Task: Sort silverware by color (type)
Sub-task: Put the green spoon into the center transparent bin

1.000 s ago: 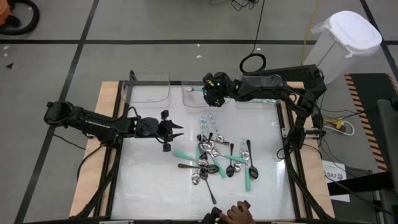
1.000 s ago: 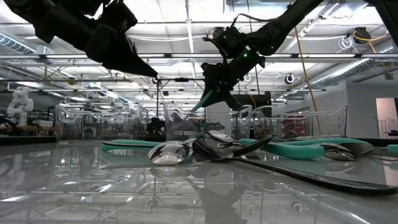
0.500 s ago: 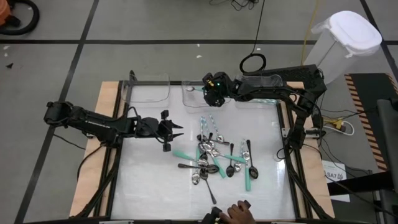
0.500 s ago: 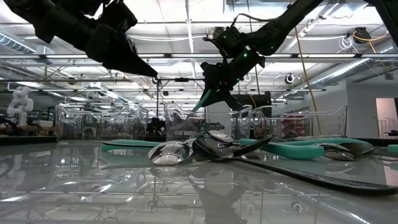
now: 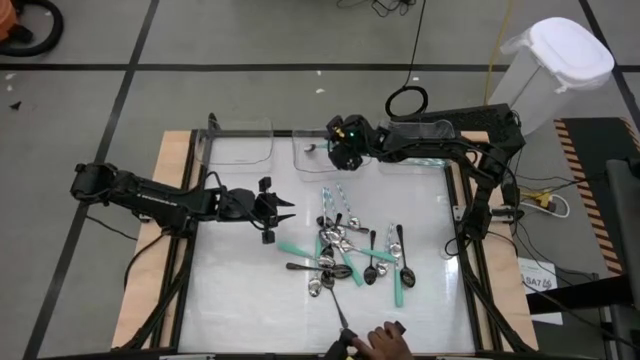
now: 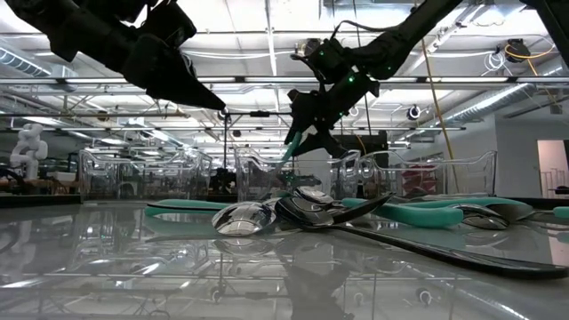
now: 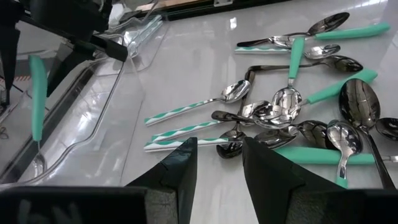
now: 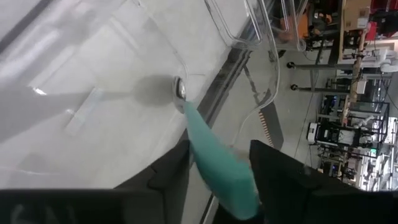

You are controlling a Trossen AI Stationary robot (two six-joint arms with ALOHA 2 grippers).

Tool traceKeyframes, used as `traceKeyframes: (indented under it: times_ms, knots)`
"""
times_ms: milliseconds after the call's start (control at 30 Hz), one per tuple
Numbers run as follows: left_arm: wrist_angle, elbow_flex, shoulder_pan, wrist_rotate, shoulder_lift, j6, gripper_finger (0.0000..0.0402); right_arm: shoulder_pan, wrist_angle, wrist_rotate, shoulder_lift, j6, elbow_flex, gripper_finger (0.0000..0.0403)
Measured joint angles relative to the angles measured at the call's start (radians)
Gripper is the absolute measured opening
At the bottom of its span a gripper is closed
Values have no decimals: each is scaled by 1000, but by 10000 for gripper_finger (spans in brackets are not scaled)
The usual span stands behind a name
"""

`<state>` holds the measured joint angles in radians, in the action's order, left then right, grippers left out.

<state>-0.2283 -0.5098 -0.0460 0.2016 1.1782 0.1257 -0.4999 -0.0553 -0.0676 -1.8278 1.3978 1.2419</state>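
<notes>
A heap of silverware (image 5: 345, 255) lies mid-table: dark spoons, teal-handled ones and pale-blue patterned ones (image 7: 186, 115). My right gripper (image 5: 335, 150) hangs open over the middle clear bin (image 5: 308, 158) at the far edge. A teal-handled spoon (image 8: 217, 162) stands steeply between its fingers, bowl (image 8: 179, 87) down on the bin's floor. The left wrist view shows that spoon (image 7: 37, 99) inside the bin. My left gripper (image 5: 285, 210) hovers open to the left of the heap with nothing between its fingers (image 7: 180, 168). My right gripper's open fingers (image 8: 168, 180) stand on either side of the teal handle's upper end (image 8: 233, 186), coming slanting down from the table's right. Whether either finger touches the handle, I cannot tell. The spoon stands steeply with its bowl on the bin's floor.
Two more clear bins stand along the far edge, one on the left (image 5: 240, 140) and one on the right (image 5: 420, 150). A person's hand (image 5: 385, 345) is at the near edge by a dark utensil. A white container (image 5: 555, 60) stands off the table's far right corner.
My right gripper has opened without moving away. The teal-handled spoon has slid down between its fingers; more of the handle shows below the gripper in the low view, and its bowl is now on the bin's floor.
</notes>
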Motion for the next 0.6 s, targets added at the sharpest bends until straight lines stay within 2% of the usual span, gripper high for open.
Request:
traceKeyframes:
  times_ms: [100, 233, 600]
  knots:
    - [0, 0, 0, 0, 0, 0, 127, 0, 2, -41, 5, 1, 0, 187]
    - [0, 0, 0, 0, 0, 0, 127, 0, 24, -40, 32, -16, 0, 198]
    - [0, 0, 0, 0, 0, -4, 127, -6, 154, -37, 75, -123, 0, 201]
